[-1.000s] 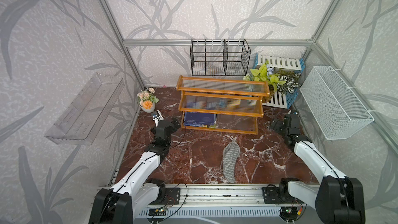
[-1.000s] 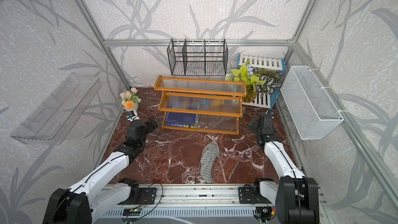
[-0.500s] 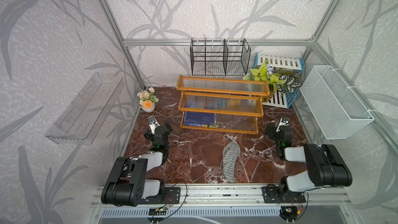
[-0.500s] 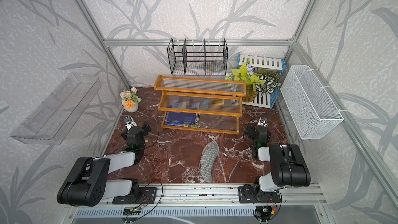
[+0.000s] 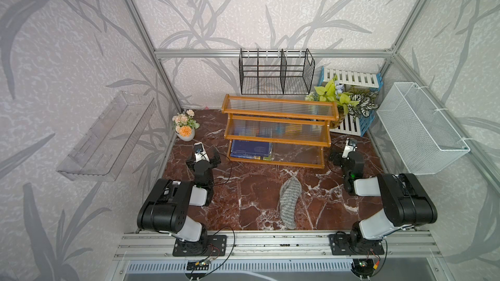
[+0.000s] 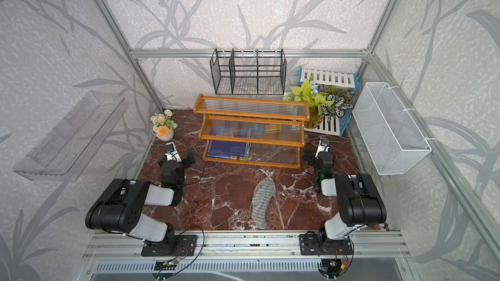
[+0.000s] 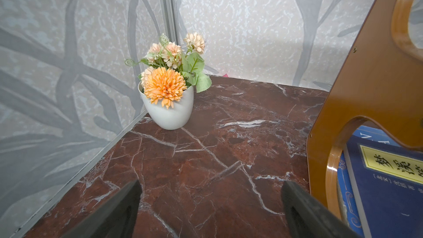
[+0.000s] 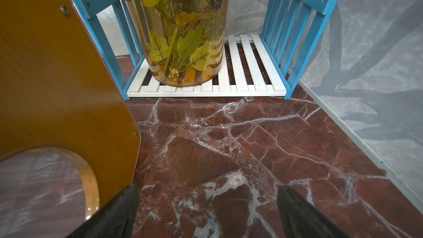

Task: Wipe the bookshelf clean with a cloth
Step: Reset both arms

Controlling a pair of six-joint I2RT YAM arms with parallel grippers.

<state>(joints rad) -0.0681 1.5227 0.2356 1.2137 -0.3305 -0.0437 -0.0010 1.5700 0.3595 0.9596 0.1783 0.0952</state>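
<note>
The bookshelf (image 5: 278,116), an orange-brown stepped frame with clear ribbed boards, stands at the back middle of the marble table in both top views (image 6: 250,114). The striped grey cloth (image 5: 289,201) lies crumpled in front of it, apart from both arms (image 6: 262,201). My left gripper (image 5: 203,158) sits open and empty by the shelf's left end, whose side panel (image 7: 366,88) fills one edge of the left wrist view. My right gripper (image 5: 345,155) is open and empty by the shelf's right end panel (image 8: 57,88). Both pairs of fingers (image 7: 123,207) (image 8: 297,209) hover over bare marble.
Blue books (image 5: 250,148) lie on the lowest board. A white flower pot (image 5: 185,128) stands at the back left. A glass vase of leaves (image 8: 185,30) sits in a blue-white crate (image 5: 351,128). A black wire rack (image 5: 276,77), a white mesh basket (image 5: 422,128) and a clear tray (image 5: 105,136) hang on the walls.
Both arms have folded up from a stretched, low pose, elbows now raised near the front rail. The grippers stay open by the shelf's ends. The cloth has not moved.
</note>
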